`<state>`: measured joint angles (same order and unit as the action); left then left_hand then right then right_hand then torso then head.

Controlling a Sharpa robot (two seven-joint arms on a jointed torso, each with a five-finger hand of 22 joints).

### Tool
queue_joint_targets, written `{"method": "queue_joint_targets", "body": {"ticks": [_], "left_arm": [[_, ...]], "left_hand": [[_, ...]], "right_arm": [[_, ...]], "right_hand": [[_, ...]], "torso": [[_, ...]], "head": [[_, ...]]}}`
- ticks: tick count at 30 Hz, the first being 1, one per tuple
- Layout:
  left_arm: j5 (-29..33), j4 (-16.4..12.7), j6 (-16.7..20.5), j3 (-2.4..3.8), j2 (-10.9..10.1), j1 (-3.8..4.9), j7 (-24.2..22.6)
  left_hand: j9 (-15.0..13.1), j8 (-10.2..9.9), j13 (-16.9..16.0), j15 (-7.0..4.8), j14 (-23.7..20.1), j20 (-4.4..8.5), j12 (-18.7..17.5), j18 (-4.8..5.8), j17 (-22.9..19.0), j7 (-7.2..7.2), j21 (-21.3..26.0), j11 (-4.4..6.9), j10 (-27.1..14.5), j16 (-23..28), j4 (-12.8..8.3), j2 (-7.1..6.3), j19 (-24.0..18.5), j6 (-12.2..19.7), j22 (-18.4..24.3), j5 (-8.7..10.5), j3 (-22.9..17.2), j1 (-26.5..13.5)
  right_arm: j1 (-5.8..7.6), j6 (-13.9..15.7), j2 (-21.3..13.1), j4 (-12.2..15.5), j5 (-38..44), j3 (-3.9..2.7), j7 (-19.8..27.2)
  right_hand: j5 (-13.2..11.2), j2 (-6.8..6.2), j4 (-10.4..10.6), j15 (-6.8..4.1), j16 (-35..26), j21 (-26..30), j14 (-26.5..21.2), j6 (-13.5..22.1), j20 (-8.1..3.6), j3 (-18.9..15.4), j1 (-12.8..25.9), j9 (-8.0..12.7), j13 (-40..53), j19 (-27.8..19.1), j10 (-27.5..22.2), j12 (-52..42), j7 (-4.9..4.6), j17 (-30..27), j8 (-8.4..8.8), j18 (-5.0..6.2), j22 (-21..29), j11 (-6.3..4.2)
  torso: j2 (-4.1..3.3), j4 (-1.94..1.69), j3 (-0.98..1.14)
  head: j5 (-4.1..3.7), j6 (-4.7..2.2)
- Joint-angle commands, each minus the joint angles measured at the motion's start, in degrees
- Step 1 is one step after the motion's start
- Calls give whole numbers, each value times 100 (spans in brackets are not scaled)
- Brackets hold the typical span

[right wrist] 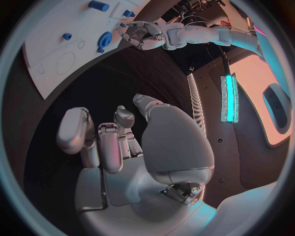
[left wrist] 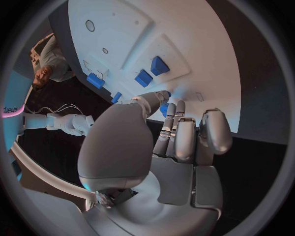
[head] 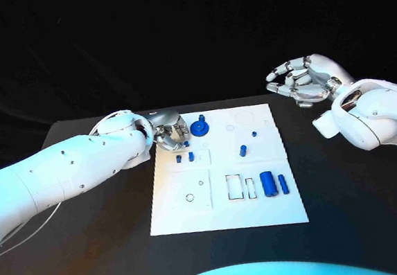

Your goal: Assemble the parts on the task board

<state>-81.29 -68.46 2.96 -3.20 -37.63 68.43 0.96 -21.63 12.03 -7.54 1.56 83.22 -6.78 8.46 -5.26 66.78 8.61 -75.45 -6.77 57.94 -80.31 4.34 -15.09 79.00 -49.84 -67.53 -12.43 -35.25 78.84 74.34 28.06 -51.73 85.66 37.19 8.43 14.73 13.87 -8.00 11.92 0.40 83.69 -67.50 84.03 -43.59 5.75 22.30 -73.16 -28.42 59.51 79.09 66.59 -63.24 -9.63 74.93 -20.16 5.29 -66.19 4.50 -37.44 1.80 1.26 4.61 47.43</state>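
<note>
The white task board is laid in the middle of the black table, with blue parts spread over it. The left hand is lowered onto the board's far left corner beside a blue gear; whether anything is gripped cannot be told. The right hand is held above the table, off the board's far right corner, fingers curled and nothing held.
</note>
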Motion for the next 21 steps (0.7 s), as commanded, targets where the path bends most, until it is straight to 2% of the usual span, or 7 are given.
{"method": "queue_joint_targets", "body": {"ticks": [1, 5, 6, 9, 11, 16, 21], "left_arm": [[342, -2, 369, 12, -55, 2, -207], [1158, -50, 696, 44, -208, 11, -501], [1460, -72, 769, 57, -259, 15, -605], [2208, -150, 934, 87, -399, 28, -894], [2789, -245, 1050, 102, -515, 37, -1129], [4231, -568, 1293, 119, -806, 47, -1655], [5530, -896, 1235, 122, -1043, 40, -2001]], "left_hand": [[30, -76, 21, 51, 10, -5, -46, -19, -15, 42, 120, -18, -97, 26, -7, 14, -99, 105, 164, 6, 37, -11], [64, -128, 51, 74, -97, -31, -64, -94, -282, 72, 389, -43, -230, 146, 47, 28, -273, 155, 529, 15, 198, -66], [70, -135, 58, 74, -142, -36, -65, -117, -399, 81, 477, -47, -260, 202, 57, 37, -329, 156, 649, 14, 244, -65], [74, -117, 73, 76, -313, -42, -39, -195, -794, 120, 797, -51, -316, 411, 97, 85, -526, 90, 1061, 3, 392, -50], [86, -74, 73, 79, -910, -41, 74, -399, -1926, 167, 1711, -47, -276, 1085, 154, 156, -1118, -29, 2159, -9, 518, 4], [89, -14, 23, 53, -1531, -31, 304, -533, -2906, 174, 2495, -38, -25, 1752, 153, 219, -1598, -163, 3023, -31, 474, 113], [64, 90, -155, -43, -1640, 60, 756, -546, -3119, 99, 2623, 115, 532, 1916, 86, 357, -1576, -323, 3117, -27, 409, 253]], "right_arm": [[-3, -272, 5, -28, 296, -1, -205], [-2, -600, 12, -73, 855, -1, -495], [-2, -706, 19, -88, 1052, -1, -581], [-2, -940, 43, -120, 1626, -1, -808], [-2, -1102, 63, -141, 2153, -1, -1002], [-2, -1391, 140, -164, 3642, -1, -1514], [-3, -1538, 241, -159, 4606, -1, -1854]], "right_hand": [[-43, 8, -82, -48, -99, 209, 189, 6, -7, 128, -237, 15, -827, -140, -758, 858, 9, 51, -41, 90, 188, -9], [-82, -39, -186, -65, -322, 498, 62, -100, -15, 438, -451, 68, -1631, -267, -1351, 1916, 2, -323, 5, 146, 452, -3], [-138, -115, -223, 23, -410, 599, 29, -149, -24, 643, -505, 117, -2130, -292, -1274, 2511, -40, -447, 76, 168, 537, -7], [-172, -232, -342, 40, -403, 584, 76, -305, 34, 918, -528, 197, -3019, -216, -1123, 3526, -96, -425, 199, 153, 502, 62], [-200, -287, -424, 64, -307, 426, 149, -367, 65, 995, -538, 230, -3378, -105, -1123, 3939, -102, -280, 259, 112, 346, 153], [-266, -325, -589, 59, -247, 238, 195, -565, 87, 1080, -555, 265, -3905, 7, -946, 4468, -67, -197, 321, 78, 149, 146], [-342, -362, -625, 43, -275, 121, 191, -675, 78, 1066, -498, 280, -4116, 74, -820, 4651, -19, -256, 347, 53, 28, 121]], "torso": [[0, -1, -5], [1, 7, -4], [3, 8, -2], [6, 7, -2], [7, -7, -3], [-2, -10, -6], [-17, 23, -15]], "head": [[-24, -25], [-77, -76], [-78, -76], [-89, -79], [-152, -90], [-179, -112], [-187, -140]]}}
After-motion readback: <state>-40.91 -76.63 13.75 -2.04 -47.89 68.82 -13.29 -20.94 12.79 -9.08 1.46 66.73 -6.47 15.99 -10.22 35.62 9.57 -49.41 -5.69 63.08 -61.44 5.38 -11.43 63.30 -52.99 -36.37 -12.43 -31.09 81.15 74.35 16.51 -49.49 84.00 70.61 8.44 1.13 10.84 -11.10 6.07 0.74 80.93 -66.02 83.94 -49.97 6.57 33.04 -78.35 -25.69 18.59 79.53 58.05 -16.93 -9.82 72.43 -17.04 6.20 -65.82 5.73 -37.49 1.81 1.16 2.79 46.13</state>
